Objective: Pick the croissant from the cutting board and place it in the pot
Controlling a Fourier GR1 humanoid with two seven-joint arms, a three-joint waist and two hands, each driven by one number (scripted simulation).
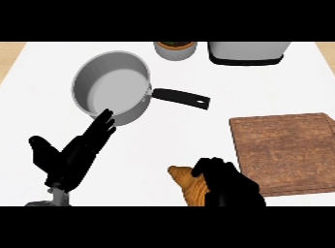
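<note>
The right hand point(227, 186) curls round the golden-brown flaky croissant point(188, 186), already off the brown wooden cutting board point(292, 150); carrying it to the grey steel pot point(113, 87) remains. The left hand point(74, 155) rests open.

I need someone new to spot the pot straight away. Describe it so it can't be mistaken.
Start at the brown wooden cutting board on the right of the white counter, then look up and left across the counter. The pot is the round grey metal vessel there, with a black handle pointing toward the board. The small round container behind it has no handle.
</note>
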